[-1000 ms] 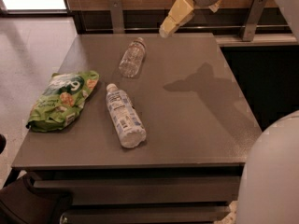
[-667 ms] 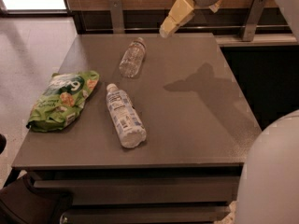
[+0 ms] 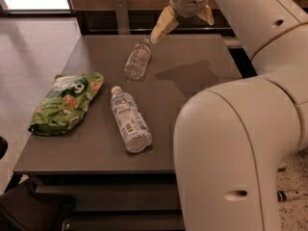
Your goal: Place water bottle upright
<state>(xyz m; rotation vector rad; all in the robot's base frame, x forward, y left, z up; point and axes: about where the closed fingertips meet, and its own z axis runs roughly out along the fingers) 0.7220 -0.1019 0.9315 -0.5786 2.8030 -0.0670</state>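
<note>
The water bottle [image 3: 137, 60] is small, clear and ribbed. It lies on its side at the far middle of the grey table [image 3: 192, 81], with its cap end pointing away toward the back edge. My gripper [image 3: 185, 23] hangs above the table's back edge, just right of and above the bottle's cap end. It is open and empty. Its left finger [image 3: 162, 26] slants down with its tip close to the cap, and I cannot tell whether it touches.
A larger bottle with a big white printed label [image 3: 130, 120] lies on its side near the table's middle front. A green snack bag [image 3: 65, 102] lies at the left edge. My white arm [image 3: 231, 148] fills the right foreground. A railing runs behind the table.
The gripper has come down and to the left, closer to the water bottle's cap end. My arm now fills much more of the right foreground. The bottles and bag have not moved.
</note>
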